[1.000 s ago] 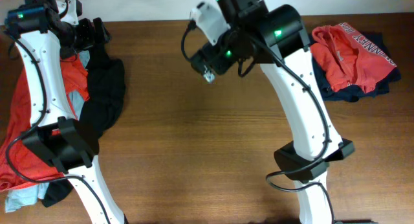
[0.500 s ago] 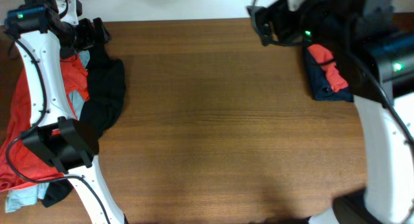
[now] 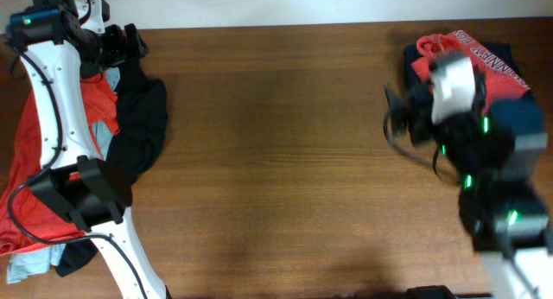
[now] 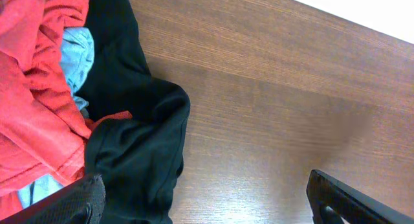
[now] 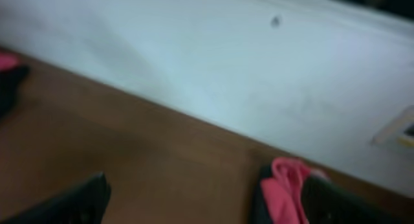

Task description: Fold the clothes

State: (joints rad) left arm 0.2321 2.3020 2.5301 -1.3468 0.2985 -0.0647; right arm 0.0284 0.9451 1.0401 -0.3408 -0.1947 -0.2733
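The unfolded clothes lie in a heap at the table's left: an orange-red shirt (image 3: pixel 34 152), a black garment (image 3: pixel 143 126) and a pale blue piece (image 3: pixel 104 135). My left gripper (image 3: pixel 130 41) hovers over the heap's far end, open. In the left wrist view the left gripper (image 4: pixel 207 208) holds nothing, with the black garment (image 4: pixel 139 146) and red cloth (image 4: pixel 32 88) below its left finger (image 4: pixel 77 201). A stack topped by an orange-red lettered shirt (image 3: pixel 484 61) lies at the back right. My right gripper (image 3: pixel 395 117) is left of it, open. The blurred right wrist view shows the right gripper (image 5: pixel 207 208) empty, beside red cloth (image 5: pixel 284 185).
The brown wooden table (image 3: pixel 285 178) runs between the left heap and the right stack. A white wall (image 5: pixel 194 62) rises behind the table's far edge. A dark navy piece (image 3: pixel 415 61) lies under the right stack.
My right arm swung from the back middle of the table toward the right stack. Its gripper stayed open. The left arm and heap are unchanged.
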